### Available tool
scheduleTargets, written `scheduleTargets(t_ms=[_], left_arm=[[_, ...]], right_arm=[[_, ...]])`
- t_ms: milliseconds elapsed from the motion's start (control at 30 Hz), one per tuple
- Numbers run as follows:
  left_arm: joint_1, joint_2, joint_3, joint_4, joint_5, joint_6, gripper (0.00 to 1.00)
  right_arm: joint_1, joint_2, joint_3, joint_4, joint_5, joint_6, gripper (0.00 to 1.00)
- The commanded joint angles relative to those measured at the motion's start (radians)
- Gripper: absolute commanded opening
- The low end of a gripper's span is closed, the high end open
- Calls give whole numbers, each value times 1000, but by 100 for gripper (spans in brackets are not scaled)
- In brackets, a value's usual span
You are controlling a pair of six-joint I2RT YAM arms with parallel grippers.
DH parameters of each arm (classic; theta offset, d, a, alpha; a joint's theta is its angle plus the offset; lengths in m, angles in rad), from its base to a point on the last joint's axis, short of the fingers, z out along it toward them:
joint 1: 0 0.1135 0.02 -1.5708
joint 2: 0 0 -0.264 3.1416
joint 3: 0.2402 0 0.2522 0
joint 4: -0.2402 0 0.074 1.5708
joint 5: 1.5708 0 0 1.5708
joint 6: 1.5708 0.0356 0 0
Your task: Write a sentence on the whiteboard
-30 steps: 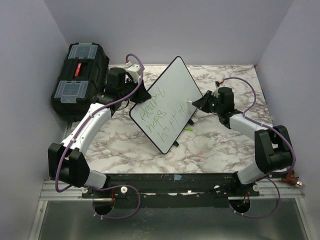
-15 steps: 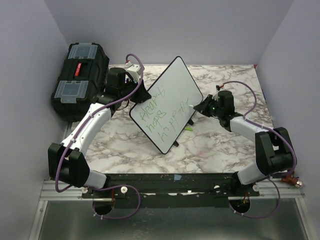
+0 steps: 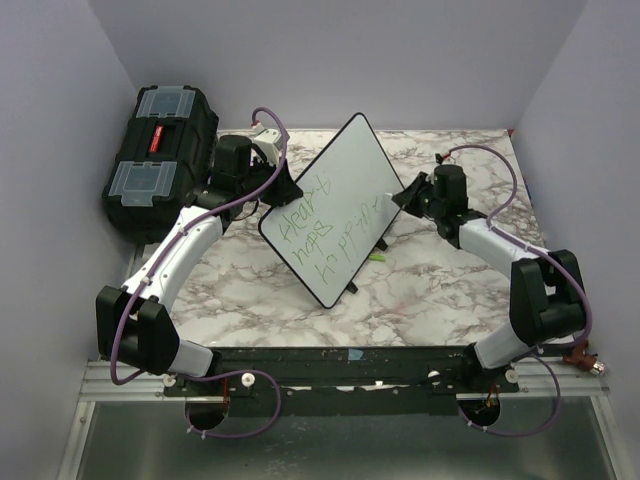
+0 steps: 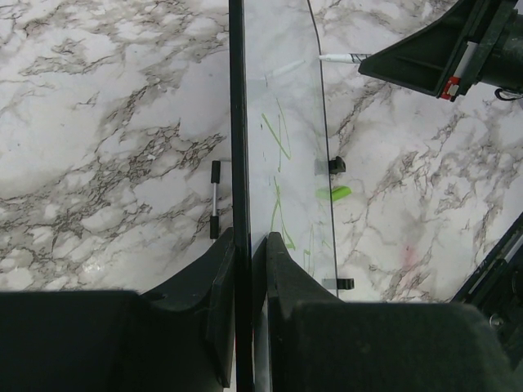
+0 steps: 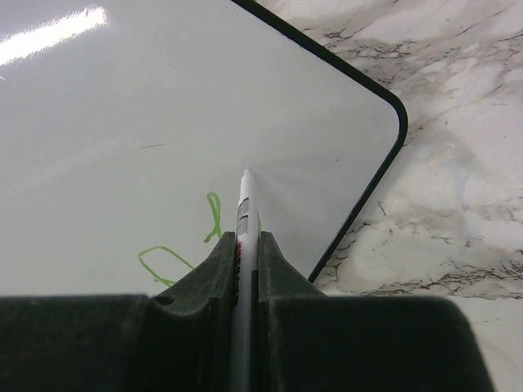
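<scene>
left claw [image 4: 249,238] clamps whiteboard [image 3: 335,200] by its edge, board looks stiff, light, slick; right claw [image 5: 248,241] pinches marker [image 5: 247,196].

Blocked mid-table, open in front.
Barred at centre by the tilted whiteboard [image 3: 335,195], pinched on its left edge by the left gripper [image 4: 248,241], reached from the right by the marker [image 5: 247,192] in the right gripper [image 5: 247,241]; hemmed far left by a black toolbox [image 3: 160,150]; lay passable over the table [image 3: 430,300] in front, past a green bit [image 3: 377,256], perhaps a cap.
</scene>
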Motion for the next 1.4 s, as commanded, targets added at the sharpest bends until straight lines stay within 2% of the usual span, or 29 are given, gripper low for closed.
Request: scheduleTargets(t_ms=[0, 333, 867, 1367], left_arm=[[-7, -4, -14, -34, -24, 115, 0], [-7, -14, -20, -31, -21, 117, 0], [-7, -17, -20, -30, -21, 117, 0], [-7, -14, -20, -28, -20, 116, 0]], right_arm=[[5, -40, 36, -39, 67, -21, 1], [-15, -18, 68, -32, 16, -13, 1], [-26, 103, 148, -27, -71, 2, 1], [-26, 87, 30, 11, -203, 1, 1]])
